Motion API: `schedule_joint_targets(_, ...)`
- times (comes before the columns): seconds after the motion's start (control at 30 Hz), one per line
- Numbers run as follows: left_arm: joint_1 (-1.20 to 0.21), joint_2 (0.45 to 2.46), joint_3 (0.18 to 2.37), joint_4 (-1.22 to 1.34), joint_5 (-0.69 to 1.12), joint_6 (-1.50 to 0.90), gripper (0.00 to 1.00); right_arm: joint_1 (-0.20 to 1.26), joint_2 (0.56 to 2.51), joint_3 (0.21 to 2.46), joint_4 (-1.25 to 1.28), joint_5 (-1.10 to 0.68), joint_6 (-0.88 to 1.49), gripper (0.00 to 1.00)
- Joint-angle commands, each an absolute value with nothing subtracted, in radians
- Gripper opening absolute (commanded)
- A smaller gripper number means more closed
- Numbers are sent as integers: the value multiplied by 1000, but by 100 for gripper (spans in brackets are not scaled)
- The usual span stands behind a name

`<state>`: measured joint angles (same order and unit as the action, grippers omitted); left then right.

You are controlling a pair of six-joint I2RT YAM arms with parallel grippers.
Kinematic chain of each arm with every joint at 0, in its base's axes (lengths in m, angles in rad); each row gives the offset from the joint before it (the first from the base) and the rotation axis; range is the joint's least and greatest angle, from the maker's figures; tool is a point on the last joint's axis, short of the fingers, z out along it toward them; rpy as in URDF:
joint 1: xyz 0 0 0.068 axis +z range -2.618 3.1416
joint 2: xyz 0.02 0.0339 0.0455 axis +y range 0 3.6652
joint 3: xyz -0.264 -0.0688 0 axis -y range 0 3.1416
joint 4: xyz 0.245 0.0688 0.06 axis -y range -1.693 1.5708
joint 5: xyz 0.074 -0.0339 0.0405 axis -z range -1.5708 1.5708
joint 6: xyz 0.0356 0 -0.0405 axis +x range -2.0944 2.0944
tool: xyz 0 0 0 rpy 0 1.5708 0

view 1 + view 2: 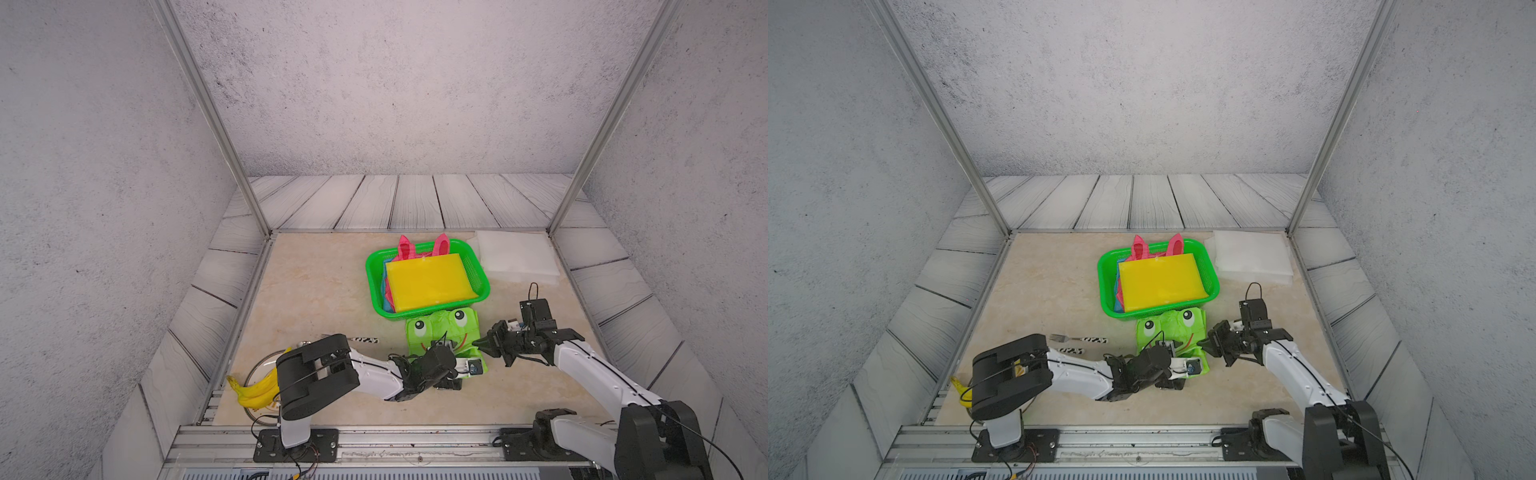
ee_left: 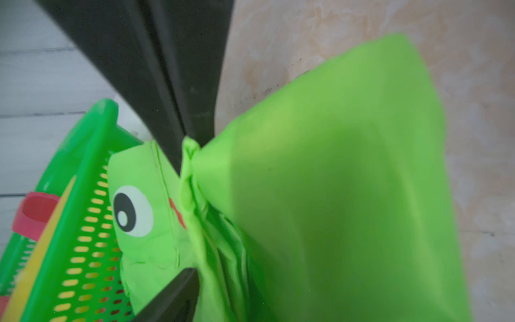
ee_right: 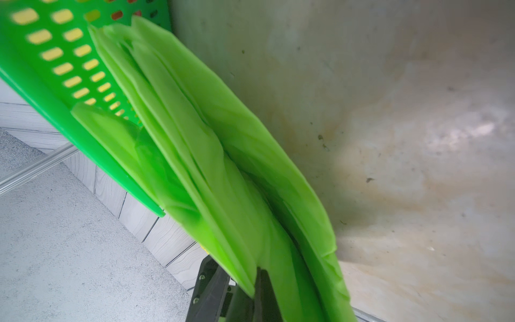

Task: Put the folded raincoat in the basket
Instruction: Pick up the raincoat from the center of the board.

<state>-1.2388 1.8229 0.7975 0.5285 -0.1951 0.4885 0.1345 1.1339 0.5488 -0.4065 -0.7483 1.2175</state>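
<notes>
The folded raincoat [image 1: 440, 328] [image 1: 1167, 328] is lime green with a frog face. It lies on the table against the near wall of the green mesh basket [image 1: 370, 282] [image 1: 1102, 282]. My right gripper [image 1: 478, 344] [image 1: 1202, 343] is shut on the raincoat's right edge, and the fabric [image 3: 223, 167] runs between its fingers [image 3: 262, 295]. My left gripper [image 1: 473, 365] [image 1: 1196, 368] is at the raincoat's near right corner. Its jaws stand apart around the fabric [image 2: 334, 181]. One finger [image 2: 172, 298] shows; the raincoat hides the other.
The basket holds a yellow folded raincoat [image 1: 430, 280] on top of pink and blue ones. Translucent white sheets [image 1: 515, 257] lie at the back right. Bananas [image 1: 257, 390] on a glass plate sit at the near left, with a zebra-handled fork [image 1: 1077, 338] beside them.
</notes>
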Motion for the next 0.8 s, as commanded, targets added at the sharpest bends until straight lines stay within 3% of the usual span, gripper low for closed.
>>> schedule_joint_targets(0.0,-1214,1769,779,564,-225,501,58,138,1139,561,-417,-746,1191,0)
schedule_joint_targets(0.07,-1212,1757,776,556,-217,506,34,136,1150,561,-415,-752,1183,0)
schedule_joint_targets(0.1,-1209,1755,776,554,-215,509,28,137,1154,560,-408,-757,1180,0)
schedule_joint_targets(0.2,-1199,1749,777,543,-209,508,26,136,1168,560,-403,-779,1163,0)
schedule_joint_targets(0.3,-1184,1733,778,527,-202,495,25,135,1182,574,-433,-777,1118,17)
schedule_joint_targets(0.4,-1159,1707,781,500,-187,468,2,127,1189,569,-435,-777,1107,34)
schedule_joint_targets(0.5,-1129,1682,782,474,-152,445,0,125,1187,563,-399,-790,1110,50)
schedule_joint_targets(0.63,-1099,1654,787,437,-102,420,0,117,1197,575,-418,-786,1076,79)
schedule_joint_targets(0.77,-1089,1640,796,390,-31,405,0,106,1212,557,-370,-811,1081,91)
